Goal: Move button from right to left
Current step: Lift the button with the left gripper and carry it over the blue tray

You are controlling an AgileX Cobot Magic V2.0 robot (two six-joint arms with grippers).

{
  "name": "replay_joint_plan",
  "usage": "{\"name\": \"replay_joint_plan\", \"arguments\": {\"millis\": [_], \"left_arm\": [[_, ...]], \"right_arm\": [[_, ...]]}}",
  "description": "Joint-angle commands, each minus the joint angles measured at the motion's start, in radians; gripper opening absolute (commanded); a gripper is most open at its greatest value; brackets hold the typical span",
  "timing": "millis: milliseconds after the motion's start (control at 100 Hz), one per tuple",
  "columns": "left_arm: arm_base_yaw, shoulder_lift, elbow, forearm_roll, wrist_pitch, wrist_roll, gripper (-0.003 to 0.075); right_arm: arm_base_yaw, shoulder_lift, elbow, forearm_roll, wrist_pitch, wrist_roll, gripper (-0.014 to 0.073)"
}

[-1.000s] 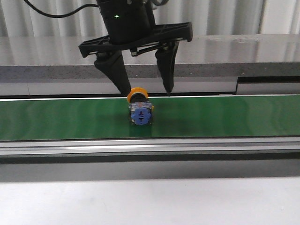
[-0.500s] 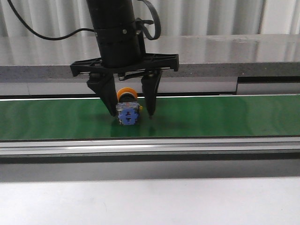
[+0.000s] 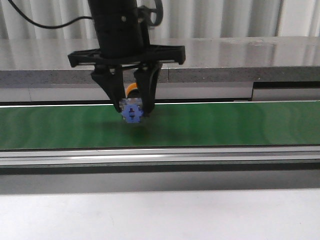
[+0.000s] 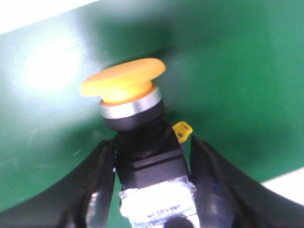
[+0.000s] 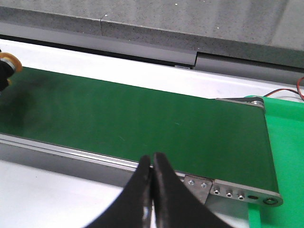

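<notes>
The button has a yellow cap, a black collar and a blue contact block. It sits between the fingers of my left gripper over the green conveyor belt, left of centre, with a shadow under it. In the left wrist view the yellow cap points away. The left gripper presses both black fingers against the block's sides. My right gripper is shut and empty over the belt's near rail. The cap's edge shows at the far left of the right wrist view.
A metal rail runs along the belt's near side, with a white table surface in front. A grey counter stands behind the belt. The belt's end roller borders a bright green surface.
My left gripper has moved left and come down round the button. Its jaws have closed on the contact block. The button has shifted left with it and sits slightly higher.
</notes>
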Motion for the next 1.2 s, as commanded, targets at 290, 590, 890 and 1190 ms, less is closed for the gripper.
{"name": "replay_joint_plan", "arguments": {"millis": [290, 590, 890, 1190], "left_arm": [[0.228, -0.159, -0.029, 0.006, 0.079, 0.225, 0.0166], [0.439, -0.162, -0.027, 0.006, 0.079, 0.324, 0.0166], [0.646, -0.162, 0.026, 0.006, 0.079, 0.405, 0.0166], [0.829, -0.162, 0.126, -0.015, 0.079, 0.617, 0.0171]], "right_arm": [[0.000, 0.004, -0.026, 0.008, -0.070, -0.006, -0.0067], [0.000, 0.004, -0.026, 0.008, -0.070, -0.006, -0.0067], [0.000, 0.004, -0.026, 0.008, -0.070, -0.006, -0.0067], [0.000, 0.004, -0.026, 0.008, -0.070, -0.006, -0.0067]]}}
